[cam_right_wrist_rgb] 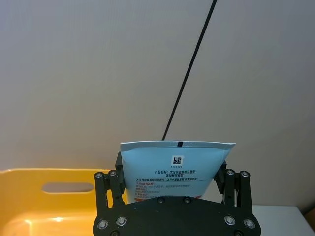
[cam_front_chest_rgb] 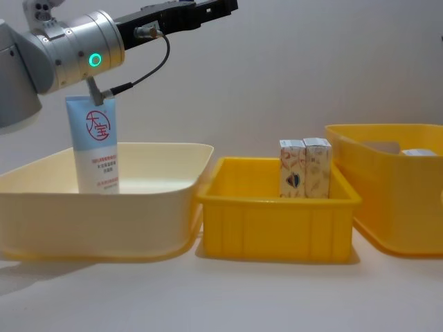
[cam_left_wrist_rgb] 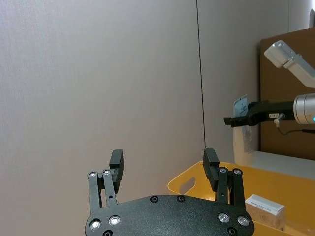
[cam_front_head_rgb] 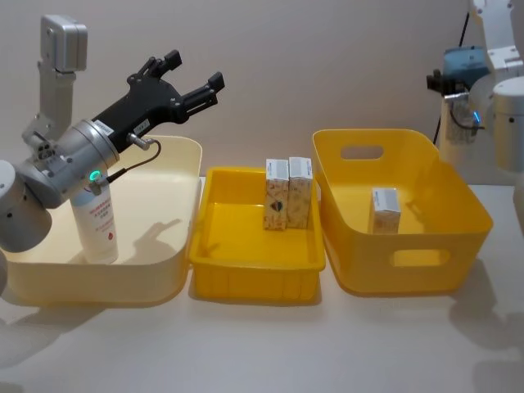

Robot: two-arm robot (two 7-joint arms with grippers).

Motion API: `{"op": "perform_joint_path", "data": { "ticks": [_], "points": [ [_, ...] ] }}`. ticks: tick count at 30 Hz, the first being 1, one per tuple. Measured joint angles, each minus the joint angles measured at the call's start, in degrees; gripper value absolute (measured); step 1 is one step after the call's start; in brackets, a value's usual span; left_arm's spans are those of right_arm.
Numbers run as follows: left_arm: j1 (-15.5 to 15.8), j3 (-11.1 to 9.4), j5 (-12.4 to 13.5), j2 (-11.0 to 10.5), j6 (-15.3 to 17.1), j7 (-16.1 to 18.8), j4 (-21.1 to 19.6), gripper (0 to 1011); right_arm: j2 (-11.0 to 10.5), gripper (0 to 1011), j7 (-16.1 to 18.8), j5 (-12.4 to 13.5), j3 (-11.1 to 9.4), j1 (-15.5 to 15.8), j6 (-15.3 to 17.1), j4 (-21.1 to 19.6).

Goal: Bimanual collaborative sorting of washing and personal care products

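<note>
A pale blue-white tube with a red circle logo (cam_front_chest_rgb: 97, 145) stands upright in the cream tub (cam_front_chest_rgb: 138, 207), also seen as the tube (cam_front_head_rgb: 97, 221). My left gripper (cam_front_head_rgb: 192, 82) hangs open and empty above that tub, its fingers (cam_left_wrist_rgb: 116, 163) spread wide. Two patterned cartons (cam_front_head_rgb: 277, 194) (cam_front_head_rgb: 300, 191) stand side by side in the shallow yellow tray (cam_front_head_rgb: 246, 262). Another carton (cam_front_head_rgb: 385, 209) sits in the deep yellow tub (cam_front_head_rgb: 458, 221). Raised at the far right, my right gripper (cam_right_wrist_rgb: 172, 184) is open around a second blue tube (cam_right_wrist_rgb: 177, 164); the left wrist view catches that tube (cam_left_wrist_rgb: 241, 105) too.
The three containers stand in a row, touching or nearly so: cream tub on the left, tray (cam_front_chest_rgb: 277, 214) in the middle, deep tub (cam_front_chest_rgb: 394, 194) on the right. Bare tabletop (cam_front_head_rgb: 262, 344) lies in front of them. A plain wall stands close behind.
</note>
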State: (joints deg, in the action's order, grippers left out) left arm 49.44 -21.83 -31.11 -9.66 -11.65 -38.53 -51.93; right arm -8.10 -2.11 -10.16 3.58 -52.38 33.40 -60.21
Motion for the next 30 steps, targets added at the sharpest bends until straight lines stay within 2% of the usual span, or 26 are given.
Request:
{"op": "perform_joint_path", "data": {
  "ticks": [9,15,22,30],
  "points": [
    [0.0,0.0,0.0,0.0,0.0,0.0,0.0,1002,1.6,1001,1.0,2.3,-2.3,0.0,0.3,-2.6],
    [0.0,0.0,0.0,0.0,0.0,0.0,0.0,1002,2.3,1001,1.9,3.1,-3.0,0.0,1.0,-4.0],
    [0.0,0.0,0.0,0.0,0.0,0.0,0.0,1002,2.6,1001,3.7,3.7,-3.1,0.0,2.6,-5.2],
    [0.0,0.0,0.0,0.0,0.0,0.0,0.0,1002,2.2,1001,6.5,3.7,-1.9,0.6,4.5,-6.4]
  ]
}}
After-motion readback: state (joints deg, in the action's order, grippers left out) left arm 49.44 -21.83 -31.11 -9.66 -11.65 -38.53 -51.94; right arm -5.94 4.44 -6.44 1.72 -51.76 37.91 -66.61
